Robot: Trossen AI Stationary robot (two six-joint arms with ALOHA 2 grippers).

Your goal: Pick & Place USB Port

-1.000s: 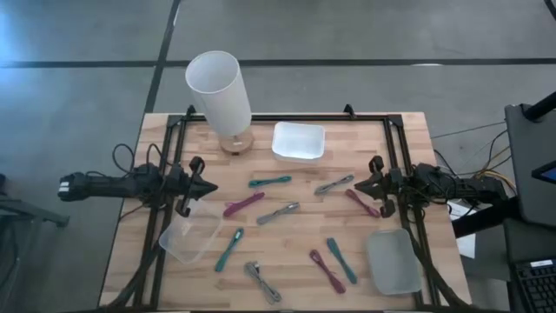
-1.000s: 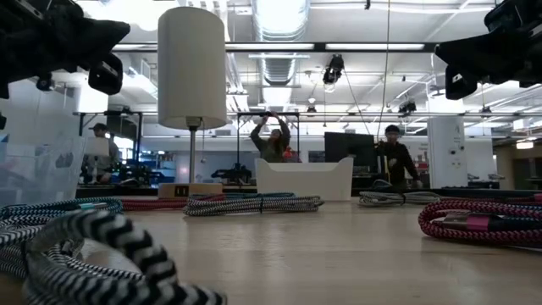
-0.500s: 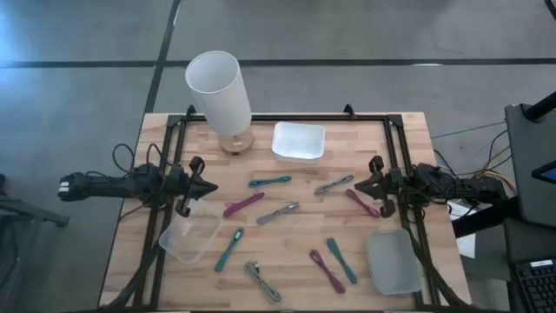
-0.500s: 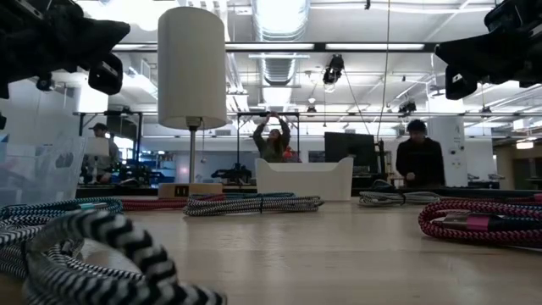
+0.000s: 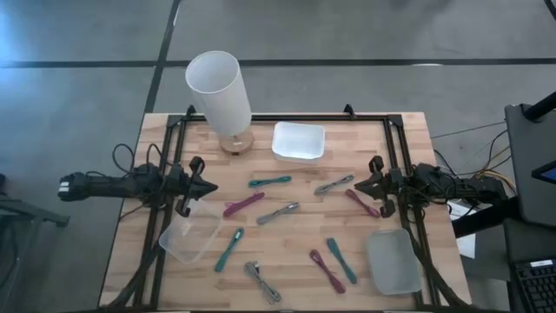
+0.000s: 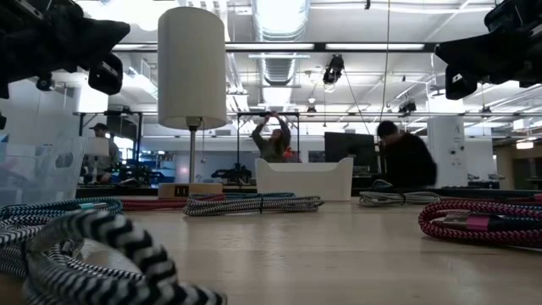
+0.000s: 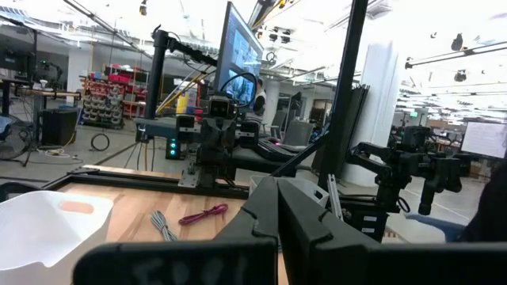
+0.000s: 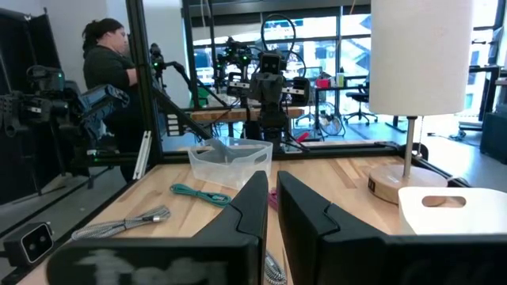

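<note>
USB cables point(image 5: 278, 213) all lying loose on the wooden table point(image 5: 408, 139), nine little bundles by the look of it: teal, magenta, grey, plus a striped one point(image 5: 261, 281) down at the near edge. Not one of them inside a container. White tray point(image 5: 298, 143) at the far side totally bare, clear tub point(image 5: 189, 236) over on the left side bare too, greyish lid or tray point(image 5: 393, 261) on the right with nothing on it. Big white lamp point(image 5: 221, 91) beside the white tray, not involved.

Left gripper point(image 5: 211, 187) parked at the left edge of the table just above the clear tub, fingers pressed together, holding nothing. Right gripper point(image 5: 359, 186) mirrored at the right edge, close to a magenta bundle point(image 5: 361, 202) but not touching it, fingers nearly together with just a sliver of gap, nothing between them.

So, best guess: zero progress. No pick, no place, everything left to do. Couple of people walking around in the room behind, nowhere near the table.
</note>
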